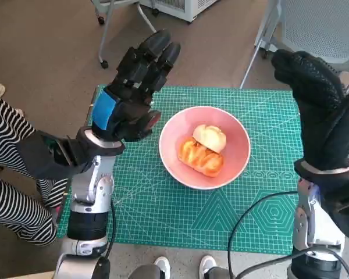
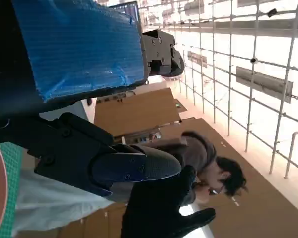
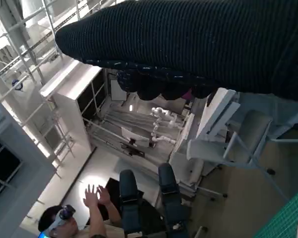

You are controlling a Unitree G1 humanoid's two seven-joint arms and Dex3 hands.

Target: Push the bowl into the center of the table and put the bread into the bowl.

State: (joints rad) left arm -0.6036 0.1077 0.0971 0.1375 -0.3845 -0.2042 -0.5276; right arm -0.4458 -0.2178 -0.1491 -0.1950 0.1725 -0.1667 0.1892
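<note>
Bread point(image 1: 202, 150) in bowl point(image 1: 235, 161); no writing legible

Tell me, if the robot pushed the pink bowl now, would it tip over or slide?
Probably slide. The pink bowl looks wide and low, so it should be hard to tip. The bread lying in its middle likely steadies it. The green mat under it is flat, though it may grip a little. Both hands are raised and touch nothing.

Bread point(image 1: 202, 150) in bowl point(image 1: 238, 160) on mat point(image 1: 163, 215), between both hands
</note>
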